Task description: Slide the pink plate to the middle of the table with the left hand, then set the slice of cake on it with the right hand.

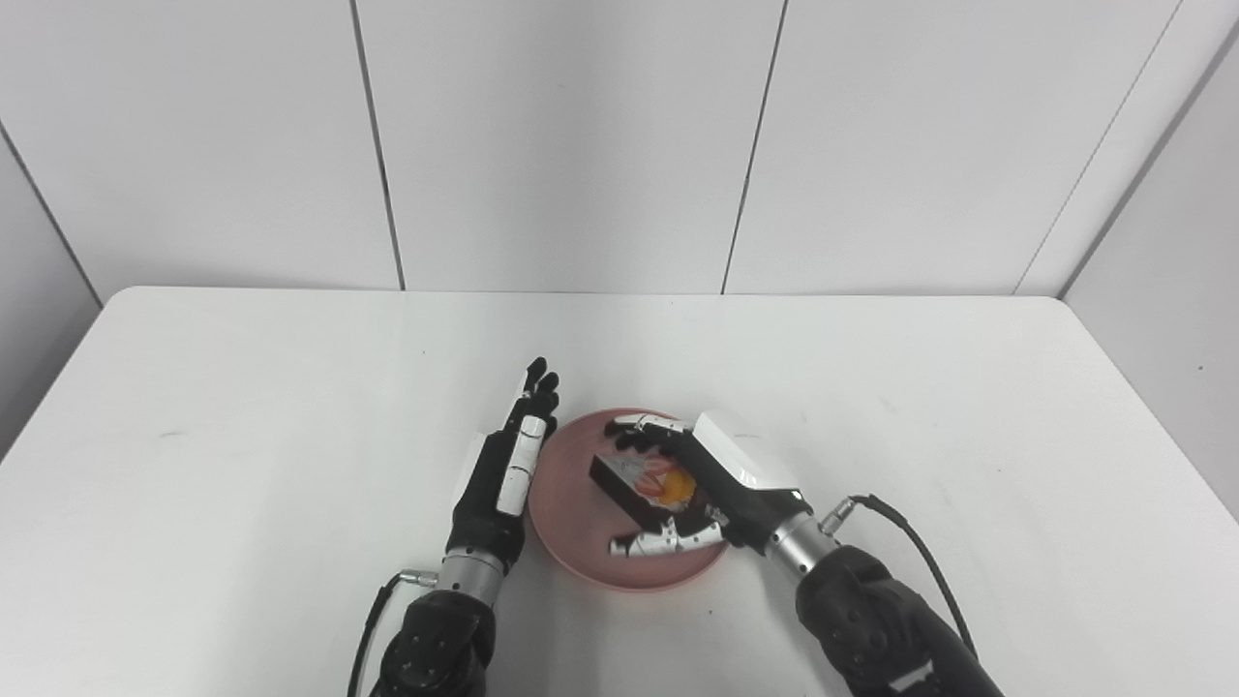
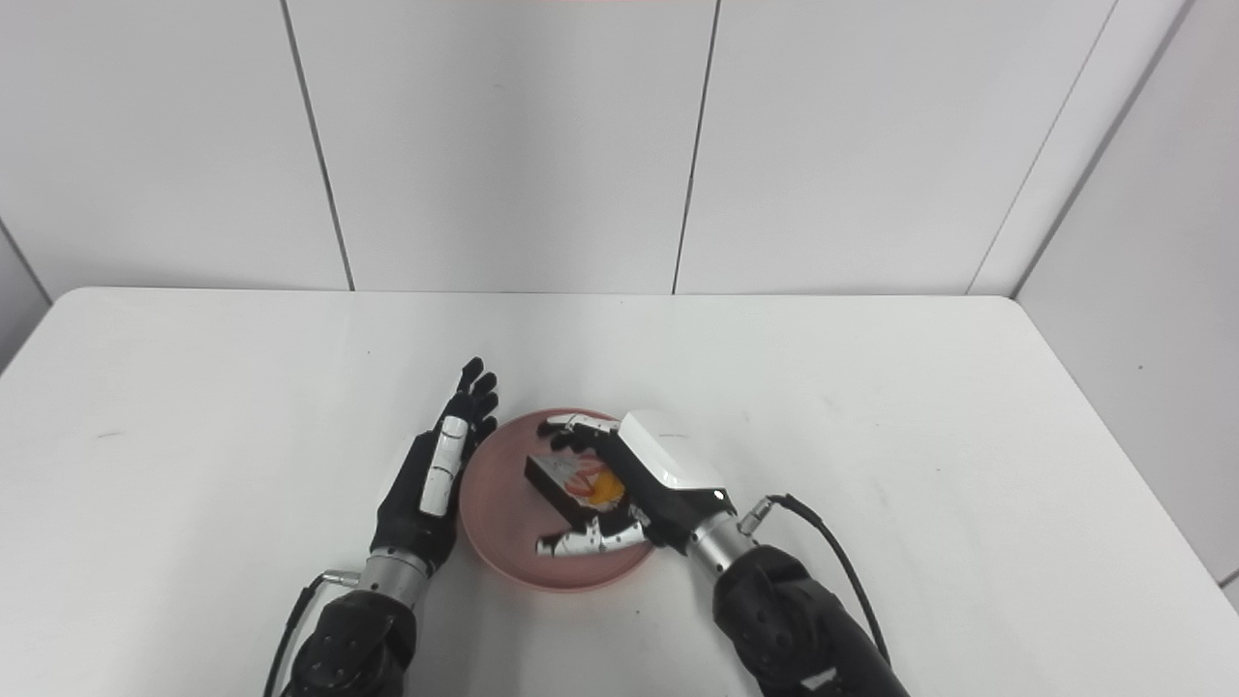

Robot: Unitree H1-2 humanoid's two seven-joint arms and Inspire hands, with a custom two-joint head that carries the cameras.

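Note:
The pink plate point(image 1: 564, 499) lies on the white table point(image 1: 290, 407), near the middle and towards the front edge. The slice of cake point(image 1: 631, 481), dark with white cream and an orange topping, rests on it. My right hand point(image 1: 711, 474) is over the plate's right side, its fingers point(image 1: 641, 424) just beyond the cake and its thumb point(image 1: 668, 538) on the near side, spread with a gap to the cake. My left hand point(image 1: 505, 465) is open, edge-on with straight fingers, beside the plate's left rim. The cake also shows in the right eye view point(image 2: 569, 479).
The table runs wide to the left, right and back of the plate, up to white wall panels point(image 1: 581, 145). A black cable point(image 1: 920, 552) loops from my right wrist over the table.

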